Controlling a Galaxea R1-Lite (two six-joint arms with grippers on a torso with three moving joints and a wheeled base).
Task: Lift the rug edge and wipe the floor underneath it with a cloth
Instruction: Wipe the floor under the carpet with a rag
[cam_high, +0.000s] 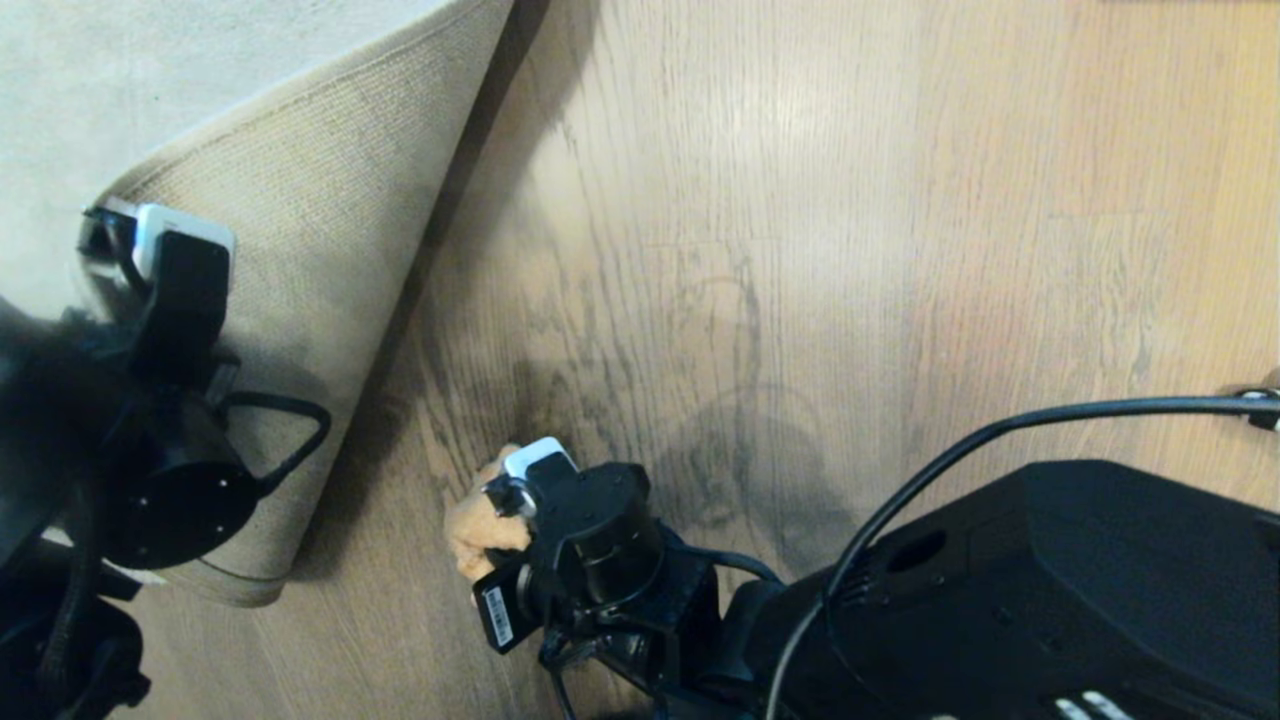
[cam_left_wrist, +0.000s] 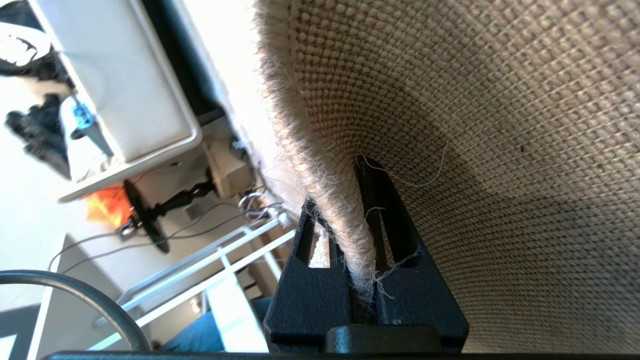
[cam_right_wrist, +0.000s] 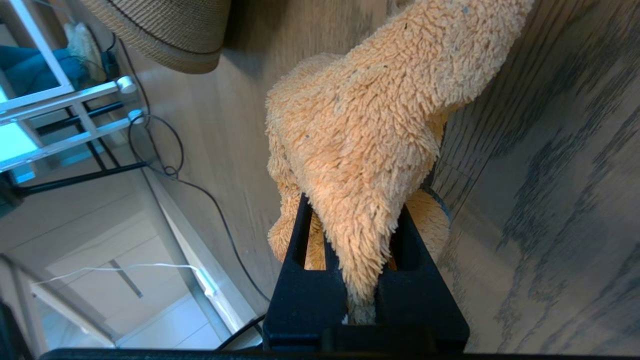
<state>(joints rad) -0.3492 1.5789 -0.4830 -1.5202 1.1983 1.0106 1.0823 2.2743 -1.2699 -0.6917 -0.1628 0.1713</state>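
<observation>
Head view shows the rug edge (cam_high: 330, 250) peeled back, tan backing up, and the cloth (cam_high: 480, 525) low on the floor (cam_high: 800, 250) beside it. Left wrist view: left gripper (cam_left_wrist: 357, 235) jaws clamped on the stiff, heavy-looking border. Right wrist view: right gripper (cam_right_wrist: 362, 250) jaws pinched shut on the floppy, fluffy cloth, bunched up, so probably easy to drag.

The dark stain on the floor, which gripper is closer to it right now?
Right. The right gripper, shut on the cloth, sits at the edge of the dark stain. The left gripper is off to the left, clamping the lifted rug edge.
</observation>
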